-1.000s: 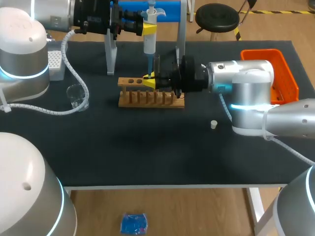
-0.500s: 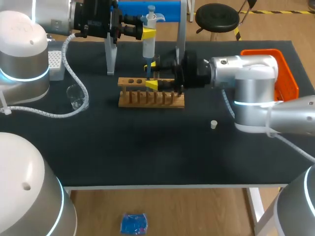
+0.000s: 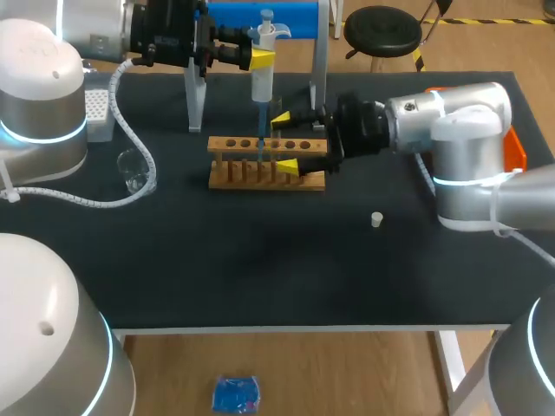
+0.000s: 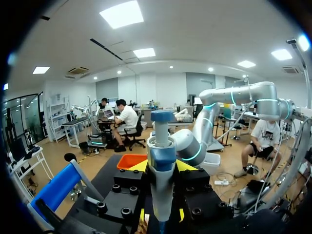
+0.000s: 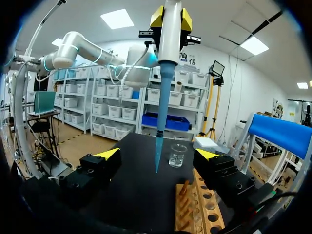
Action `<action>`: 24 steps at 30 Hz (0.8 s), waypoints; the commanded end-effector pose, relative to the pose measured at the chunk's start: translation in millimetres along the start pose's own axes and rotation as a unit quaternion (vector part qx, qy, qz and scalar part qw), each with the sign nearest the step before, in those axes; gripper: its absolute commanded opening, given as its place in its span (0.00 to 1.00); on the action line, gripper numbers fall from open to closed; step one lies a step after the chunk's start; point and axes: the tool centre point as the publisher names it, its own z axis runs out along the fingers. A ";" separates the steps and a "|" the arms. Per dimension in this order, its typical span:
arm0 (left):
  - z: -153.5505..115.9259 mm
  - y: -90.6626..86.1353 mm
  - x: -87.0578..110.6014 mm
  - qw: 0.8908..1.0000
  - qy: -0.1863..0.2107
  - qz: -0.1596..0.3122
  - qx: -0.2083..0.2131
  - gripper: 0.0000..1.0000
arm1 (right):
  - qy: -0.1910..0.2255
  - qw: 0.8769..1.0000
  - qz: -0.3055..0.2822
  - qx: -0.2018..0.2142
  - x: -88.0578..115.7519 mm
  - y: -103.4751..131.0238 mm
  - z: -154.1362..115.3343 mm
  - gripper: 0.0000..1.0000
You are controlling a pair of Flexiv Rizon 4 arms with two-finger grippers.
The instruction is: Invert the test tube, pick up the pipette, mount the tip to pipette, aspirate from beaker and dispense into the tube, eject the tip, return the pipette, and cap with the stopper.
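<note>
My left gripper [image 3: 263,57] is shut on the white-and-blue pipette [image 3: 263,74], held upright over the wooden tube rack [image 3: 267,163]. The pipette's blue tip [image 3: 260,130] hangs in the air. In the left wrist view the pipette [image 4: 162,180] stands between my left gripper's fingers [image 4: 162,168]. My right gripper [image 3: 284,141] is open at the rack's right end, one finger behind the rack and one in front. In the right wrist view the tip [image 5: 158,141] hangs ahead of my right gripper [image 5: 158,153]. I cannot make out the tube in the rack. The white stopper [image 3: 376,220] lies right of the rack.
A glass beaker [image 3: 134,169] stands at the left, a tip box [image 3: 97,104] behind it. The pipette stand [image 3: 195,95] with its blue top rises behind the rack. An orange bin [image 3: 513,147] sits at the far right, partly behind my right arm.
My right gripper has gone from shut at the rack to wide open and has drawn back to the right. The left arm with the pipette has hardly moved.
</note>
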 end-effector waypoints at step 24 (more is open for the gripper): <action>-58.7 23.0 -15.8 0.999 -0.030 -0.003 0.017 0.00 | 0.001 1.000 0.000 0.002 2.0 2.9 -5.5 1.00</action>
